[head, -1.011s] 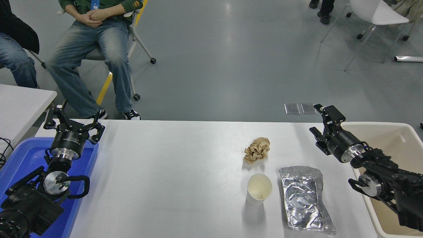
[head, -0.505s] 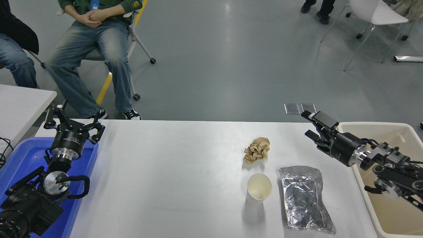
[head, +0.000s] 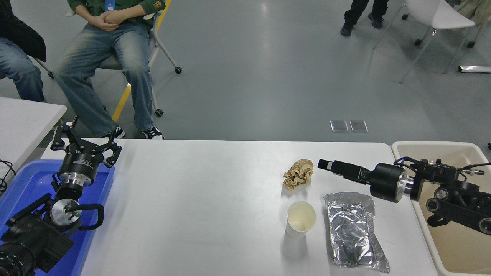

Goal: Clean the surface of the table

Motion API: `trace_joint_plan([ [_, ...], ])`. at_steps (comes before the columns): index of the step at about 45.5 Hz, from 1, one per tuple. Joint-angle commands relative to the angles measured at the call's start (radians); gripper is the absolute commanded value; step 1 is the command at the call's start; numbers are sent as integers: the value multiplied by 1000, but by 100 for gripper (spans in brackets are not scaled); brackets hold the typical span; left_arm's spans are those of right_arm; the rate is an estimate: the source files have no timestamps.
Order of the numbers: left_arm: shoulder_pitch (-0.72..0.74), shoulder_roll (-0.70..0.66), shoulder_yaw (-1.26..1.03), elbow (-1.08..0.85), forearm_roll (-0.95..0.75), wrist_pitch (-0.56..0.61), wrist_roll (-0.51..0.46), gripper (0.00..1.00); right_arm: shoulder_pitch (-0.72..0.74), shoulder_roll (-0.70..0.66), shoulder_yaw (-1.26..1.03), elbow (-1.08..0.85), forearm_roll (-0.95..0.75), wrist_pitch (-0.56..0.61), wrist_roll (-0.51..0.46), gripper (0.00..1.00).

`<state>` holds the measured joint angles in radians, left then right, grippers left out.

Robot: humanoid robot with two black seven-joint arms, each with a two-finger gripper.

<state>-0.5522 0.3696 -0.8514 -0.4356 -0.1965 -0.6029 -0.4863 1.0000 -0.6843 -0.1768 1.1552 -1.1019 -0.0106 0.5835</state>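
Note:
The white table surface (head: 199, 199) carries a crumpled brown paper ball (head: 298, 174), an upright white paper cup (head: 300, 219) and a flat silver foil pouch (head: 353, 228). My right gripper (head: 324, 165) reaches in high from the right and points left. Its tip is a short gap to the right of the paper ball, above the pouch's far end. It is open and holds nothing. My left gripper (head: 82, 140) is parked at the lower left over the blue tray, open and empty.
A beige plastic bin (head: 460, 147) stands off the table's right end, under my right arm. A blue tray (head: 23, 180) lies at the left edge. A smaller white table (head: 23, 119) is at far left. Two seated people are beyond the far left corner.
My right gripper has swung to the left, from above the table's right end to just right of the paper ball. The left arm has not moved.

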Motion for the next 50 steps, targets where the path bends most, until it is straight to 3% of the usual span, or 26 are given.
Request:
trace_joint_plan([
  [1, 0, 0, 0, 0, 0, 0, 0, 100, 124, 65, -194, 20, -33, 4, -117, 100],
  [10, 1, 0, 0, 0, 0, 0, 0, 100, 160, 66, -204, 113, -22, 24, -379, 100],
  [15, 0, -1, 0, 0, 0, 0, 0, 100, 164, 65, -199, 144, -21, 52, -476, 100],
  [50, 0, 0, 0, 0, 0, 0, 0, 100, 138, 80, -237, 175, -62, 44, -493, 99],
])
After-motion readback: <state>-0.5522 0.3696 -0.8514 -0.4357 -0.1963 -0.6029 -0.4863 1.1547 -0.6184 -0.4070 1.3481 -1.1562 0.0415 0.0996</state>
